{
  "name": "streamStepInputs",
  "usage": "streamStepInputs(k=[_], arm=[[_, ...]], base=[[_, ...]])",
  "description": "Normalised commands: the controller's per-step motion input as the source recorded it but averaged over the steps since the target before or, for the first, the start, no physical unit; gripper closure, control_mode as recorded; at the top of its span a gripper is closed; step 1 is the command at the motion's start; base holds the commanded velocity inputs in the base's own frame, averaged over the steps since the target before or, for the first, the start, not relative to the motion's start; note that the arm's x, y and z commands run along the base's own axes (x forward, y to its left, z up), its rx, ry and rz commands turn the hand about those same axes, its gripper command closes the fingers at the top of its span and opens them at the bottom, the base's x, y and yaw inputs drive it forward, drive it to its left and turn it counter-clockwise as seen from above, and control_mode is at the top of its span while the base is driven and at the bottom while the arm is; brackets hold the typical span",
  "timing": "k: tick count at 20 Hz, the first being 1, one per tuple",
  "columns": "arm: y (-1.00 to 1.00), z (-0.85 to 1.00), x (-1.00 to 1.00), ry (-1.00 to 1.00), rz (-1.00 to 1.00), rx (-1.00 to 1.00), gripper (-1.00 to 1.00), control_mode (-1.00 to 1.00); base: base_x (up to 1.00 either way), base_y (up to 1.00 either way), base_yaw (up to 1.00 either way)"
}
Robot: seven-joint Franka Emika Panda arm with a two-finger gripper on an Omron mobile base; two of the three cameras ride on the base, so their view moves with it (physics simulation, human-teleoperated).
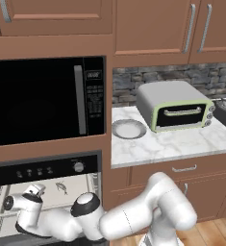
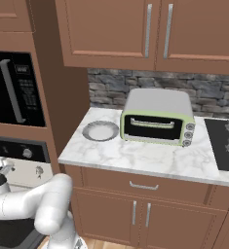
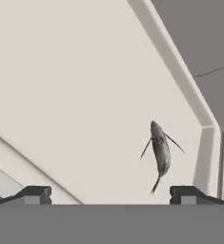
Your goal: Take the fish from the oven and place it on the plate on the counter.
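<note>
Left base view: fish [image 1: 61, 187] lies on the cream tray [image 1: 81, 192] inside the oven [image 1: 42, 170]; plate [image 1: 129, 129] on counter [image 1: 172, 144], up and to the right.
Hand view: fish [image 3: 159, 152] ahead, nearer the right fingertip [image 3: 185, 194], long axis roughly along the approach; gripper [image 3: 108, 195] wide open, holding nothing.

Flat even rendered light, soft low-resolution edges, no glare, faint shadows.
</note>
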Motion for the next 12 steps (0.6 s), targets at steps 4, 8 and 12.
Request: streamStepInputs(k=[4, 8, 12], arm=[[0.00, -0.78, -0.36, -0.05, 0.00, 0.01, -1.00, -1.00], [0.00, -0.83, -0.14, -0.05, 0.00, 0.00, -1.00, -1.00], [0.00, -0.81, -0.01, -0.11, -0.03, 0.00, -1.00, -1.00]], base=[[0.00, 0.00, 0.00], [0.00, 0.00, 0.00], [0.00, 0.00, 0.00]])
